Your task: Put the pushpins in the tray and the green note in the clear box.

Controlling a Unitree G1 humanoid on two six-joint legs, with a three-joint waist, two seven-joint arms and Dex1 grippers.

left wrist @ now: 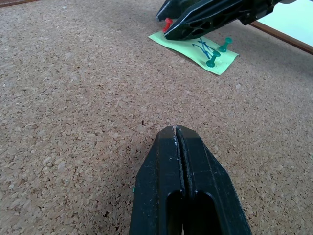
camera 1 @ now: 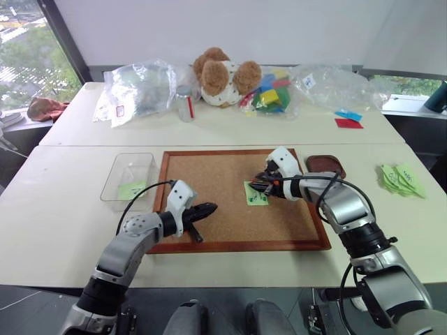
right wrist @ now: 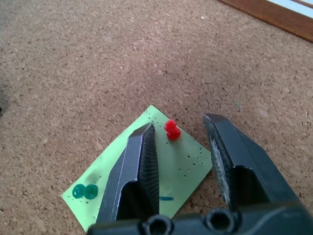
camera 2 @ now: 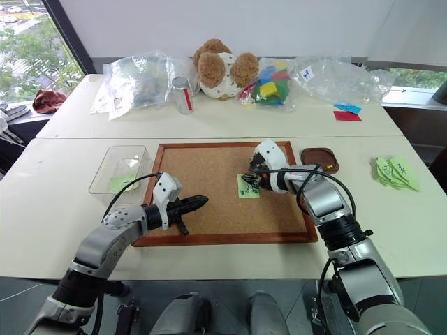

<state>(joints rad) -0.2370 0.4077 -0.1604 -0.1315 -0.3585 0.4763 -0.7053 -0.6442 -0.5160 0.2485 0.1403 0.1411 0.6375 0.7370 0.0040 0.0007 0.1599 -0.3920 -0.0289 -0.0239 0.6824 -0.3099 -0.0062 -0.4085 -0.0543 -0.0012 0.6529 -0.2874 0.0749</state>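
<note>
Head views: my right gripper (camera 1: 255,185) sits over the green note (camera 1: 255,195) near the centre of the corkboard (camera 1: 209,178). The tray (camera 1: 325,166) lies just off the board's edge at about two o'clock from the note, and the clear box (camera 1: 129,176) rests on the tabletop (camera 1: 63,209) at nine o'clock, already holding a green slip (camera 1: 130,189). My left gripper (camera 1: 208,208) hangs over the board between eight and nine o'clock from the note.

Left wrist view: those jaws are pressed fully together, holding nothing. Ahead, the note carries green pins (left wrist: 217,52) and a red one.

Right wrist view: my jaws are narrow, not yet closed, and they straddle the red pushpin (right wrist: 171,129), which stands in the note's corner.

Risks, as I judge them: the pin head is tiny, so the jaws could slip off it or pinch the paper too. Pulling at an angle could tear the note, lift it with the pin, or flick the pin away.
</note>
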